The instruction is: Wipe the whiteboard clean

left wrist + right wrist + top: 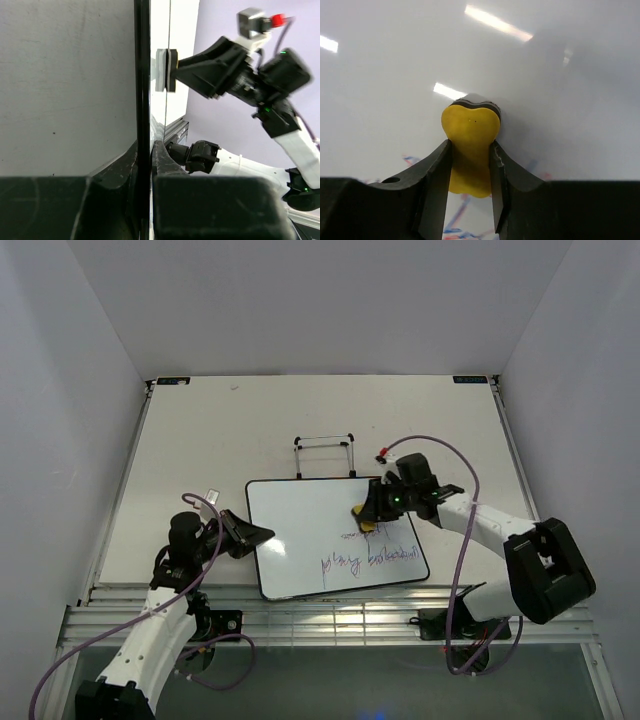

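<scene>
The whiteboard lies tilted, left edge raised, near the table's front, black-framed, with purple-blue handwriting along its near right part. My left gripper is shut on the board's left edge; in the left wrist view the black frame runs between the fingers. My right gripper is shut on the yellow eraser and presses it on the board's right half. In the right wrist view the eraser sits between the fingers, its dark felt on the glossy surface, with ink strokes below it.
A small black wire stand stands just behind the board. Slotted rails run along the table's near edge. White walls enclose the table on three sides. My right arm shows in the left wrist view.
</scene>
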